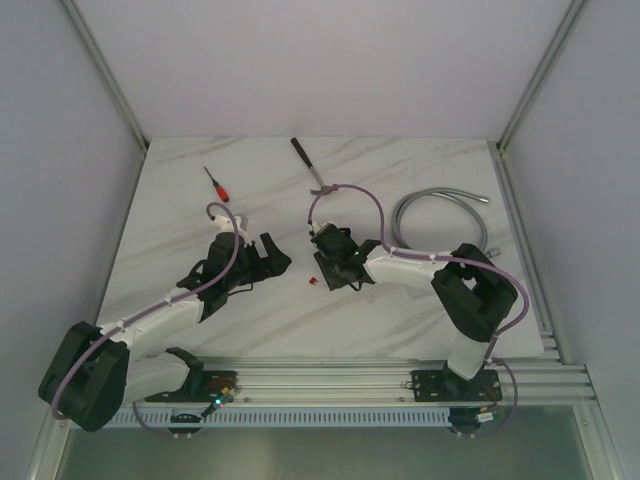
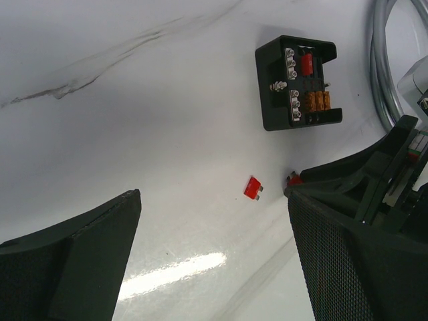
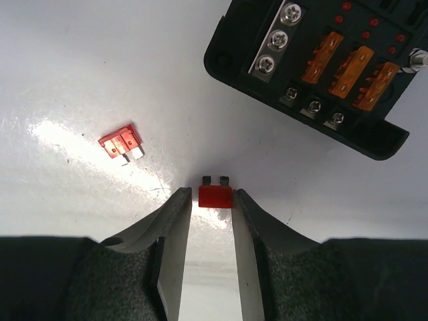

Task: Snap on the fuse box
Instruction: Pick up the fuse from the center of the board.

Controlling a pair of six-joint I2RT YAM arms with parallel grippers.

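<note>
Broadly, we see a white, grey-veined marble table [image 1: 420, 160], with a coiled grey metal hose [image 1: 440, 215] lying to the right of the fuse box [image 3: 321, 67]. That box is squarish black plastic and open-topped. It shows silver screw terminals, three orange fuses and one red, and it rests flat on the marble. Near it, our left gripper [image 2: 212, 200] gapes wide and holds nothing. Just in front of the box, our right gripper [image 3: 215, 200] straddles a small red blade fuse [image 3: 215, 196]. A second red fuse [image 3: 120, 142] lies loose beside them.

A small red piece [image 1: 313, 281] lies on the marble table [image 1: 420, 160] just beside the right hand [image 1: 326, 274].
</note>
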